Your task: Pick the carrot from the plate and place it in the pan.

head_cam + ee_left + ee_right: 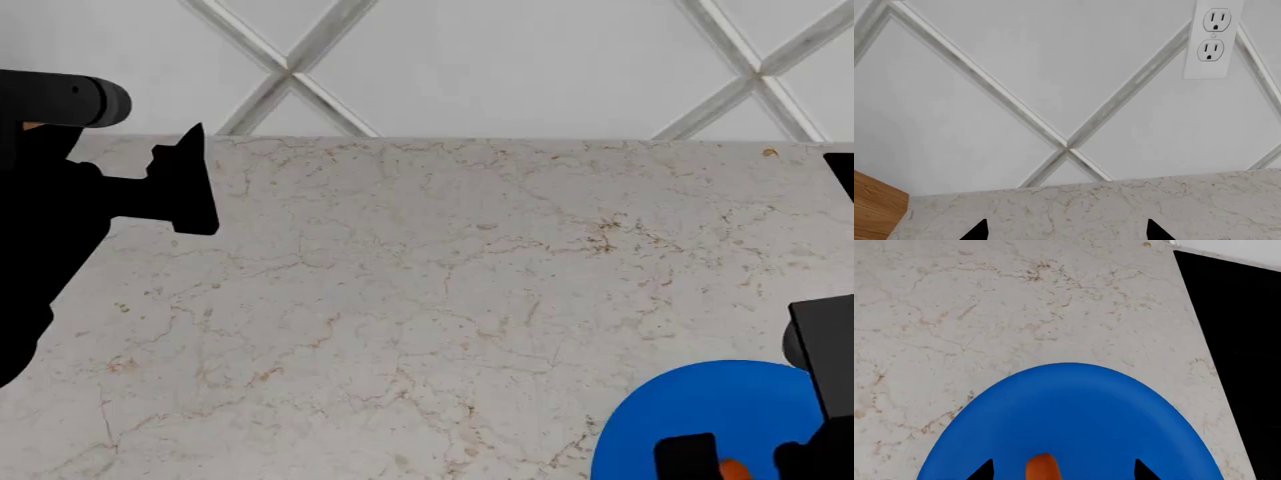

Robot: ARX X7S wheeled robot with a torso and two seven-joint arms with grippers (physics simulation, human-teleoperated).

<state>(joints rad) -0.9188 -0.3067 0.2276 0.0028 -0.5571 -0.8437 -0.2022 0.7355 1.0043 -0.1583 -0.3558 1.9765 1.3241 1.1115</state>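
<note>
The bright blue plate (1074,410) lies on the marble counter, at the lower right of the head view (707,405). On it rests the orange carrot (1041,468), of which only one end shows (731,468). My right gripper (1062,471) hangs open just over the plate, one fingertip on each side of the carrot and clear of it. In the head view the right gripper (747,460) straddles the carrot at the bottom edge. My left gripper (1067,231) is open and empty above the counter near the wall, at the far left of the head view (200,180). The pan is out of view.
A flat black surface (1234,355) with a straight edge borders the counter beside the plate. A tiled wall with diagonal trim carries a white outlet (1213,37). A wooden edge (874,210) shows by the left gripper. Marble counter (441,300) spreads between the arms.
</note>
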